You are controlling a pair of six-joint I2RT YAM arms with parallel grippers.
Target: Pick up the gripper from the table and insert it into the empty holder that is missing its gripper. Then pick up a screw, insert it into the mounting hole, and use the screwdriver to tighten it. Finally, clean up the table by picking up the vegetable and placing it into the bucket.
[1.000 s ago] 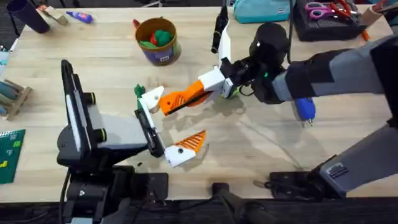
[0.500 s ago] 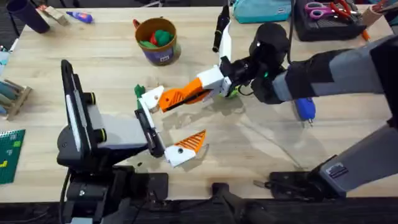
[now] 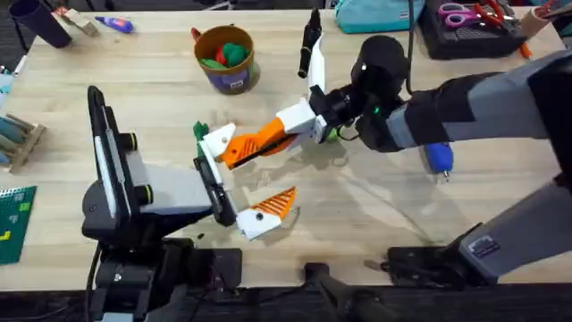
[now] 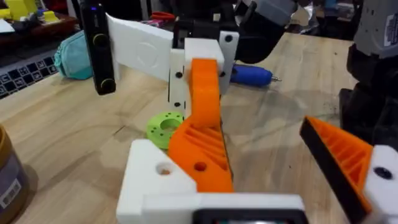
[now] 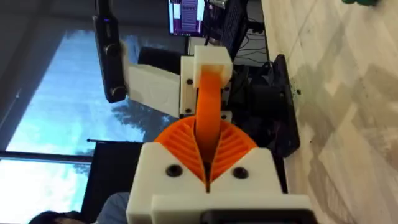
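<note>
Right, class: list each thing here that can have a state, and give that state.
the gripper: held, its end against the holder
the holder: on the left arm's tip, seating unclear
right claw: shut on the gripper
left claw: open
the screwdriver: lying on the table
the bucket: upright, vegetables inside

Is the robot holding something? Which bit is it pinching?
Yes. The right gripper holds the gripper, the orange ribbed piece, pinched at one end, its other end at the holder.
</note>
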